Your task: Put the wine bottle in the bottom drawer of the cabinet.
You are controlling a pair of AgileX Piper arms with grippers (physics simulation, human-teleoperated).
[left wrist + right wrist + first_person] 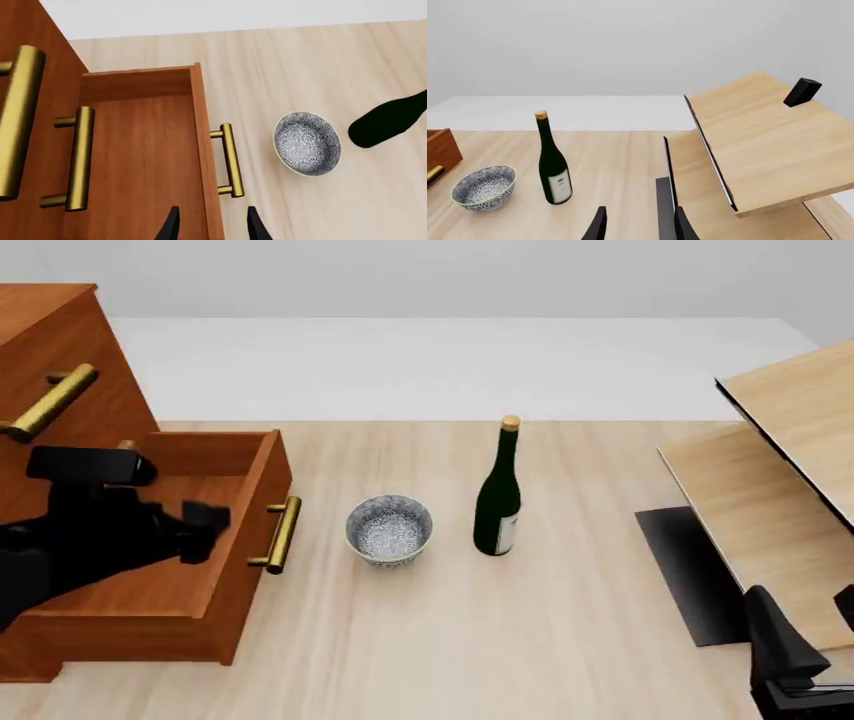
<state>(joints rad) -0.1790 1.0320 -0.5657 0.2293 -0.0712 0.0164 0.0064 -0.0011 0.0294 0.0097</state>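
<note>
R black gripper (637,227) low at the near right edge, fingers apart, holding nothing. L black gripper (210,227) over the pulled-out reddish-brown wooden bottom drawer (167,580), fingers apart too. L wrist and front cams show the drawer bare inside. Speckled grey bowl (390,529) mid-table; tall dark green glass wine bottle (499,495) upright just beside it. Reddish-brown three-drawer cabinet (54,335) far left. R wrist and front cams show pale light-wood panels (760,145) tilted.

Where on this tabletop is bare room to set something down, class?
Free: between wine bottle and pale wood furniture; the near strip in front of the bowl. The open bottom drawer looks bare inside. Crowded: drawer handle, bowl and bottle stand close together.
</note>
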